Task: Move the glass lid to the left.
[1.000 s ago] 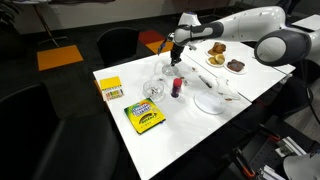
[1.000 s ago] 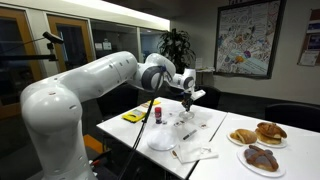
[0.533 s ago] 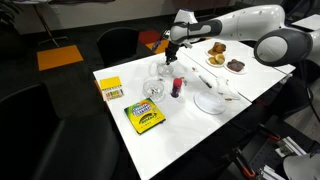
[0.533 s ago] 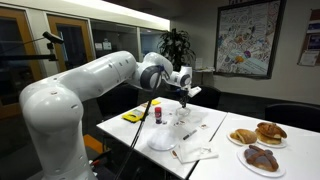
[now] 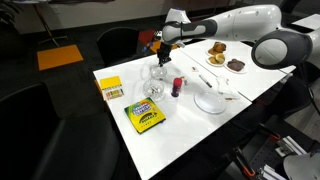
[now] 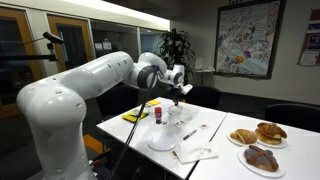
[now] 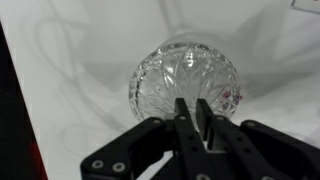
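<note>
wrist view shows the fingers [image 7: 184, 114] pinched nearly together on what seems the knob of the lid [image 7: 185, 72], which hangs just below them, clear of the table [image 7: 60, 60] for carrying left.

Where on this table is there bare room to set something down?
Freest patch: the near corner, between the crayon box, the white plate and the table edge. A smaller strip between the small yellow box and the glassware. Crowded: mid-table around the red bottle; pastries fill the far end.
</note>
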You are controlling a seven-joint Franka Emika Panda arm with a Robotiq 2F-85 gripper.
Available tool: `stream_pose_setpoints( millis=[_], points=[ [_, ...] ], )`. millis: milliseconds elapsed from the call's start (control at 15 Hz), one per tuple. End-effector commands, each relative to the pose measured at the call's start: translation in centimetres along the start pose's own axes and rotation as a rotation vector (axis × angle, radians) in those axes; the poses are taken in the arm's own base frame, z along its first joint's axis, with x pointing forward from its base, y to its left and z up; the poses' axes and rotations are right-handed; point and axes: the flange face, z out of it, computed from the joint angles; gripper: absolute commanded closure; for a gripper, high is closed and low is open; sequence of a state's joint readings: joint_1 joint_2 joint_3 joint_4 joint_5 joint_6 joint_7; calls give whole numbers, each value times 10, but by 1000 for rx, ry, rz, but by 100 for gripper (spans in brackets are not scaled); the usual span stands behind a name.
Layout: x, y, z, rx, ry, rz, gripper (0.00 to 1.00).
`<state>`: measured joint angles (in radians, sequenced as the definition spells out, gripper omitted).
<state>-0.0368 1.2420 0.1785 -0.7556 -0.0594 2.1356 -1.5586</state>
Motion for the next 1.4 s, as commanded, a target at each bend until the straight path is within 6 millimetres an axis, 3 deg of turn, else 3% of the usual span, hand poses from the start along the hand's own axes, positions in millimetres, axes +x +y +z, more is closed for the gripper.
stream_pose_setpoints(
  millis=[0, 600, 667, 733, 933, 1333],
  points=[
    [19, 1, 1, 27, 12, -70, 96],
    [17, -13, 37, 84, 4, -85, 96],
    [17, -12, 36, 83, 0, -88, 62],
    [17, -11, 33, 78, -3, -94, 59],
    [18, -7, 21, 63, -32, -122, 38],
    [29, 11, -32, -3, -128, -213, 0]
  ],
)
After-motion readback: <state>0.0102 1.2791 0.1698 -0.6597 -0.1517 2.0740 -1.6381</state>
